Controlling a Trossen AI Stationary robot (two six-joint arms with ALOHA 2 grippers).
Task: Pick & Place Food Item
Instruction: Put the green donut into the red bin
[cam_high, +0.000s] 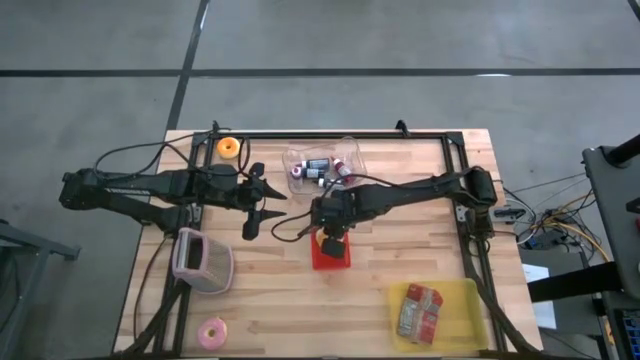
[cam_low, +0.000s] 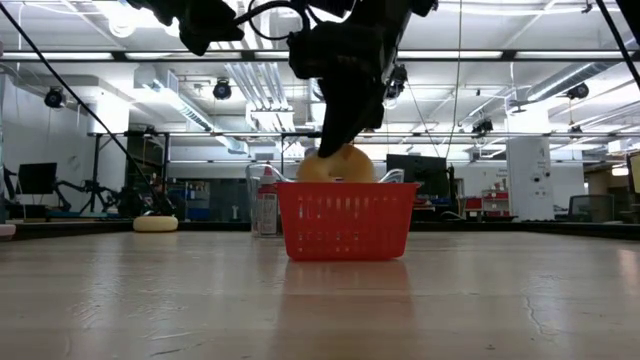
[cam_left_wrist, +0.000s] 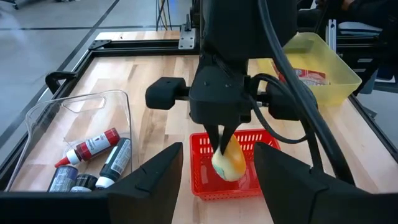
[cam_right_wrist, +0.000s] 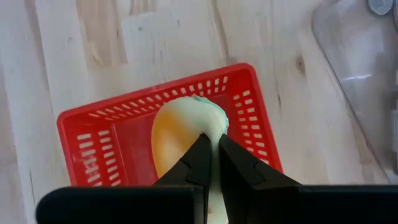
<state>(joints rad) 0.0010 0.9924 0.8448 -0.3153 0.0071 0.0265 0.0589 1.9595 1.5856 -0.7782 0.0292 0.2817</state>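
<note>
I have the right gripper (cam_right_wrist: 211, 149) pointing down at a slant over the small red plastic mesh basket (cam_right_wrist: 93, 137) in the middle of the pale wooden slatted table (cam_high: 420, 260). Its two dark fingers are pinched together on the rim of a pale yellow-orange doughnut (cam_right_wrist: 174, 134), which stands on edge inside the basket; from table height I see the top of the doughnut (cam_low: 337, 165) poking above the basket's rim (cam_low: 347, 190), and I cannot tell whether it touches the basket floor.

My left gripper (cam_high: 262, 200) hovers just to the left of the basket with its fingers spread apart and nothing between them.

Behind the basket sits a clear plastic tray (cam_high: 350, 152) holding several small paint tubes (cam_left_wrist: 93, 146). An orange ring doughnut (cam_high: 229, 148) lies near the table's far left corner, and a pink ring doughnut (cam_high: 212, 333) near the front edge. Beside that is a pink-rimmed mesh container (cam_high: 203, 262) lying on its side, and at the front right a yellow plastic bin (cam_high: 460, 295) holds red-and-white packets (cam_high: 422, 310)
</note>
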